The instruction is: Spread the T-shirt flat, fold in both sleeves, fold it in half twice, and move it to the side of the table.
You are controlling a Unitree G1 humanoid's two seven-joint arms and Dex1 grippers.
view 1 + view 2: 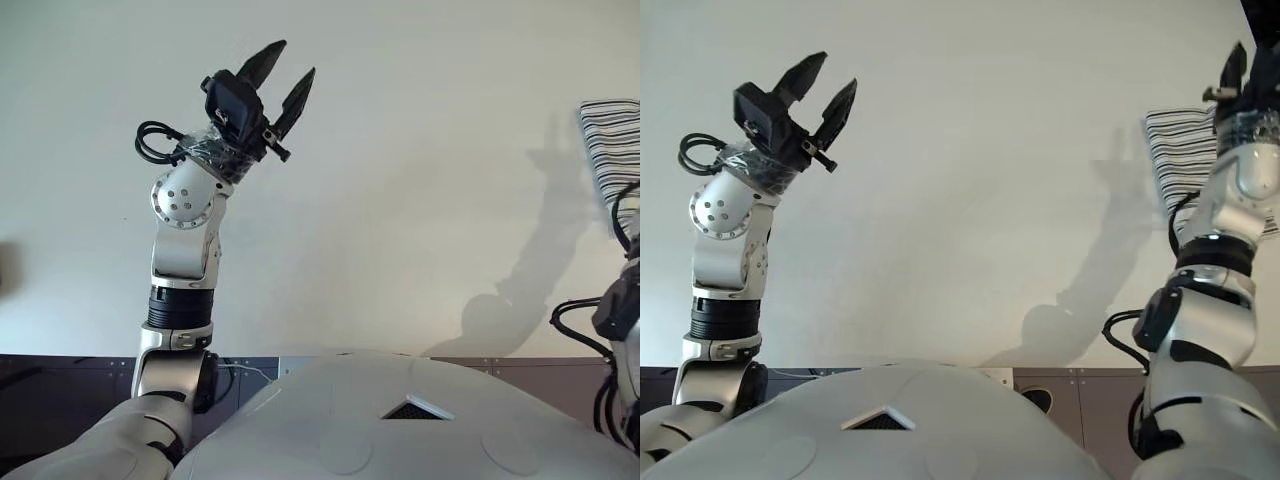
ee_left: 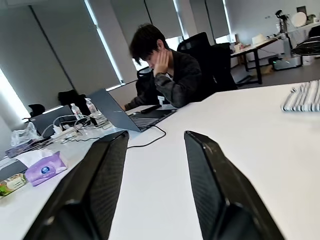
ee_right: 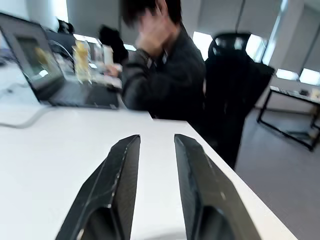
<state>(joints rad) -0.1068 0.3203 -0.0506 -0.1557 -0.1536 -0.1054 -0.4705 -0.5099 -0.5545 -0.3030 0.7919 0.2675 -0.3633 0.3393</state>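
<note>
The T-shirt (image 1: 610, 150) lies as a compact striped bundle on the white table (image 1: 400, 200), out at the robot's right, so the folding looks done and only the final placing may remain. The right gripper (image 3: 156, 137) is raised above the table, clear of the T-shirt, its 2 fingers parted with nothing between them. The left gripper (image 1: 292, 62) stands well apart from the T-shirt, to its left, raised with fingers spread and empty. The bundle's long axis seems to run away from the robot. Any last nudge falls to the right arm, being far nearer, pushing across that axis
</note>
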